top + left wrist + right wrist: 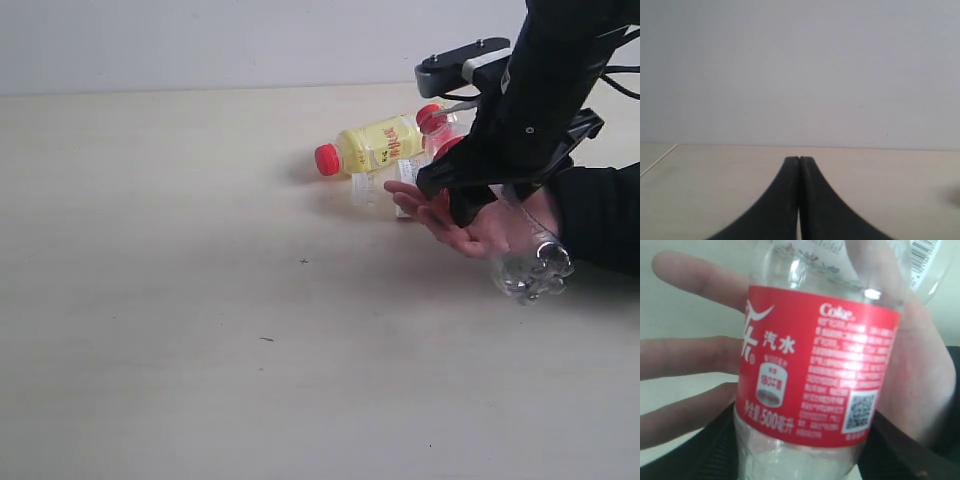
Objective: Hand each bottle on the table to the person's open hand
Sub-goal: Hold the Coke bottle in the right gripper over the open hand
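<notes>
Right pincer (462,195) clasping the clear red-labelled bottle (815,365) across the open hand (480,235) over the desk (200,300); left pincer (799,165) fully closed, empty.

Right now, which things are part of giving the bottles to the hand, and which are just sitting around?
Part of the job: clear red-label bottle, gripped by right gripper over the open hand; yellow bottle; white bottles, lying on the table.
Just around: left gripper, shut, holding nothing; tiny dark specks.
</notes>
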`<move>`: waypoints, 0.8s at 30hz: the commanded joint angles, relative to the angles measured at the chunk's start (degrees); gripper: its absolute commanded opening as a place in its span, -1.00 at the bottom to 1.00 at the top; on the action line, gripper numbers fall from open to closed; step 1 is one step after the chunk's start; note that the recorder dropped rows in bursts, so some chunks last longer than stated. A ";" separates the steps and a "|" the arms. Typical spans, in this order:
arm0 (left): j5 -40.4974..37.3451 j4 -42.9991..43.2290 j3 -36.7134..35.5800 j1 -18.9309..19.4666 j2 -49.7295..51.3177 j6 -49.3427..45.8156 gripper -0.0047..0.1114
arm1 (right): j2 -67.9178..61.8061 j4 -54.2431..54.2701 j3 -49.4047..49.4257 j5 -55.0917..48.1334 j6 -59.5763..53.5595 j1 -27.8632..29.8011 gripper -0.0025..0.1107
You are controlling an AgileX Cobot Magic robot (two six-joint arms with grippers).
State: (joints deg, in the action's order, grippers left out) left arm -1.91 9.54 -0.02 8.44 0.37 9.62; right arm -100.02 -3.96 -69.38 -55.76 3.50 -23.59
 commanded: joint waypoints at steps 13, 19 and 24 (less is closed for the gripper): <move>0.24 0.32 0.02 0.19 -0.37 -0.18 -0.92 | -0.91 0.08 0.09 1.67 -0.57 0.25 -0.83; 0.24 0.32 0.02 0.19 -0.37 -0.18 -0.92 | -0.91 0.13 0.09 0.54 -0.57 0.25 -0.20; 0.24 0.32 0.02 0.19 -0.37 -0.18 -0.92 | -0.91 0.39 0.09 -0.26 -0.57 0.25 0.25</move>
State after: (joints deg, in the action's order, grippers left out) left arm -1.91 9.54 -0.02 8.44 0.37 9.62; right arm -100.91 -3.84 -69.38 -55.37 3.25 -23.59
